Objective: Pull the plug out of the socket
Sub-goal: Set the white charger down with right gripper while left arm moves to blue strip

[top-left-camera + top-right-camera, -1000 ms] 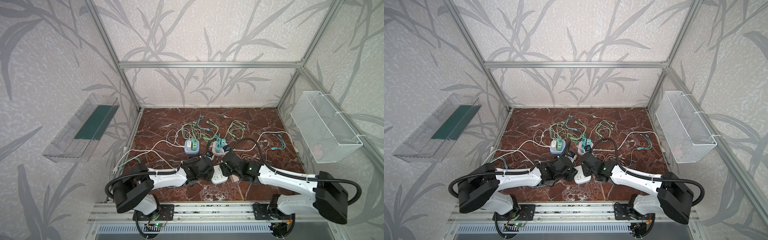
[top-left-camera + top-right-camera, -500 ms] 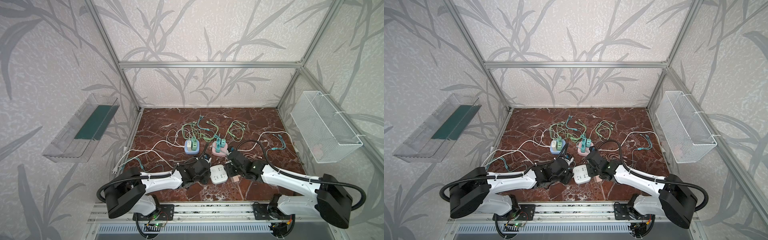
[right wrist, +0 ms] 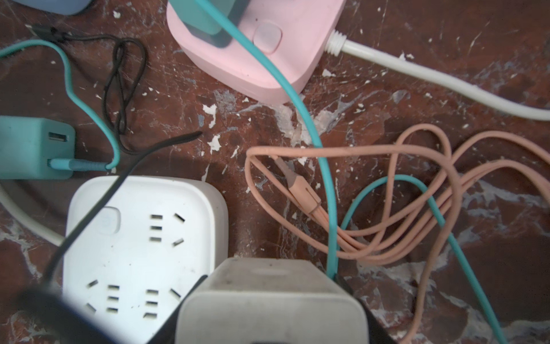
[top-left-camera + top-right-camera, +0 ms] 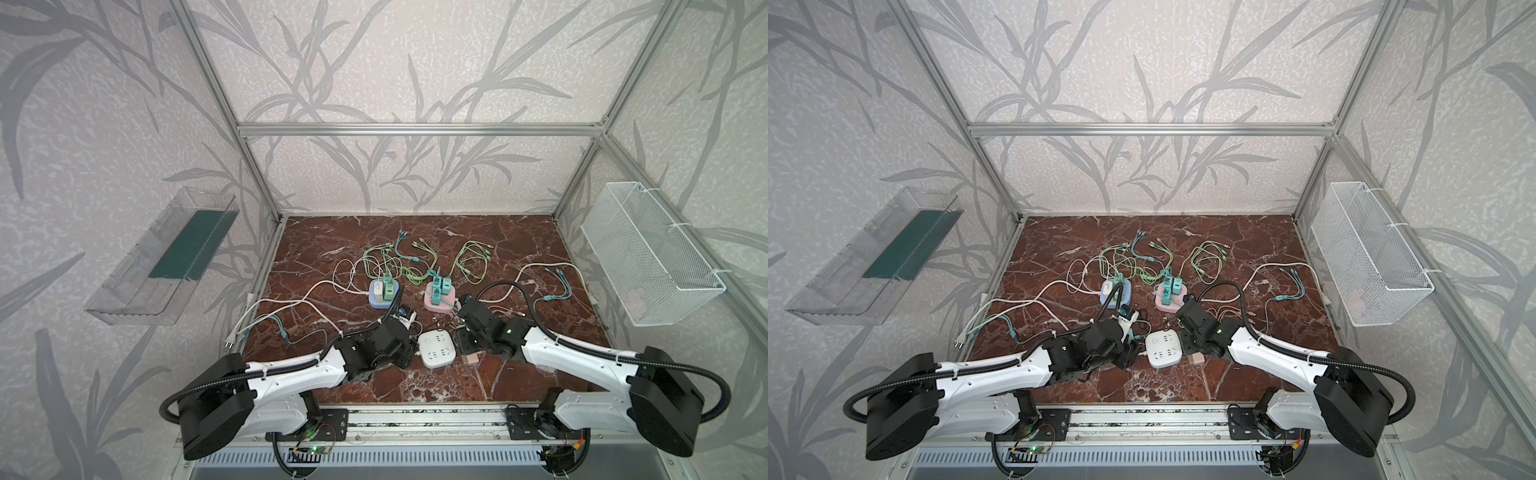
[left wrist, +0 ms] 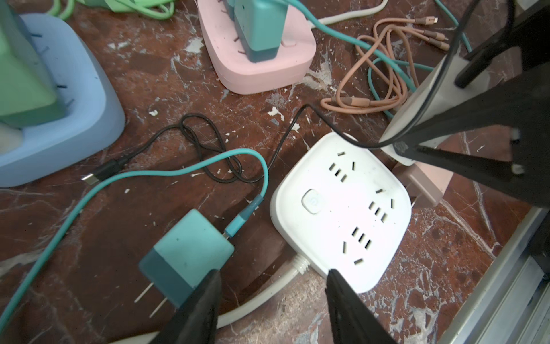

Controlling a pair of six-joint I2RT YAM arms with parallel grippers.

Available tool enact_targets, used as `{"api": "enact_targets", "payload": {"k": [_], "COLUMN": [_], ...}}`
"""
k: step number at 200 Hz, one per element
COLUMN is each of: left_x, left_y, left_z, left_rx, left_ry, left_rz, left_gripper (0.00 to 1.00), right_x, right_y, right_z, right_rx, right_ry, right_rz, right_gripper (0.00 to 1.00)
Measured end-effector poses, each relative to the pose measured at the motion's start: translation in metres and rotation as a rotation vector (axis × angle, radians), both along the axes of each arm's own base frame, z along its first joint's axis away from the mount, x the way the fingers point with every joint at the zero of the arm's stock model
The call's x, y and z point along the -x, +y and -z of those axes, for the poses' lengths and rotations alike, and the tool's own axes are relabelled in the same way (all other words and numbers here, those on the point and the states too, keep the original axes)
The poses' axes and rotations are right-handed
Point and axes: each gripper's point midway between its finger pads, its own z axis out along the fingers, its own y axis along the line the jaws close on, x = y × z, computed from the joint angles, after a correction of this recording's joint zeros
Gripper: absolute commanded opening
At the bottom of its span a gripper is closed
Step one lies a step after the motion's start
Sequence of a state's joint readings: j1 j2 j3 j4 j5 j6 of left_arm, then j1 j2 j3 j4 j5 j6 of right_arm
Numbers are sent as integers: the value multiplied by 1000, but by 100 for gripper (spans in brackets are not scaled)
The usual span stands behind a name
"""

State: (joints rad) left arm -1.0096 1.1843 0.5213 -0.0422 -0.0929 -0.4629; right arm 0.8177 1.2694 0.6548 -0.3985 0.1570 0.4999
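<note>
- The left gripper (image 5: pixel 272 275) has just let go. Its jaws now stand apart and empty, one tip over the corner of the teal plug (image 5: pixel 184 256), the other at the near edge of the white socket (image 5: pixel 342 208).
- That teal plug lies flat on the table at the lower left of the left wrist view, prongs bare, just beside the socket and no longer in it.
- The right gripper (image 3: pixel 269 284) is clenched on a white plug (image 3: pixel 268 312) at the bottom of the right wrist view. Its black cable (image 5: pixel 208 140) trails across the socket's face.
- A second ago both grippers crowded over the socket. Now it sits uncovered in the lower middle of both top views, between the two arms.
- Every outlet shows vacant slots, so the pull looks done. Only setting the white plug down seems left.
- A pink plug (image 5: pixel 425 184) lies just beside the socket's far side, also unplugged.
- Writing: no brand is legible anywhere. The socket's button carries a faint round symbol, and a small mark on the right gripper's finger is too small to read.
</note>
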Motion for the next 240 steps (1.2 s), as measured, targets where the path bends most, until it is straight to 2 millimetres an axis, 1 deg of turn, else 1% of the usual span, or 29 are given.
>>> {"api": "enact_targets", "payload": {"k": [13, 28, 42, 76, 108, 122, 138, 172, 199, 240], "left_x": [-3, -6, -11, -28, -39, -47, -57, -80, -96, -107], "left_y": [3, 8, 15, 37, 60, 70, 78, 94, 102, 105], "left_z": [-8, -16, -23, -35, -34, -37, -43, -52, -49, -38], "left_rx": [9, 24, 34, 53, 13, -4, -8, -18, -53, -103], "left_ry": [-22, -40, -54, -73, -68, -70, -77, -84, -70, -51], "left_rz": [-16, -35, -61, -150, -230, -271, -316, -396, -432, -437], "left_gripper": [68, 75, 79, 82, 85, 85, 85, 83, 80, 75], "right_x": [1, 3, 3, -1, -2, -3, -5, -10, -13, -15], "right_y": [0, -1, -2, 0, 1, 2, 3, 3, -4, -10], "right_z": [4, 9, 14, 15, 16, 16, 17, 19, 21, 22], "right_rx": [10, 29, 57, 94, 108, 114, 120, 128, 136, 146], "right_ry": [13, 32, 55, 75, 85, 88, 94, 98, 109, 113], "right_rz": [-5, -12, -16, -19, -24, -26, -28, -26, -9, -1], "right_gripper": [49, 50, 50, 50, 54, 56, 61, 62, 62, 63]}}
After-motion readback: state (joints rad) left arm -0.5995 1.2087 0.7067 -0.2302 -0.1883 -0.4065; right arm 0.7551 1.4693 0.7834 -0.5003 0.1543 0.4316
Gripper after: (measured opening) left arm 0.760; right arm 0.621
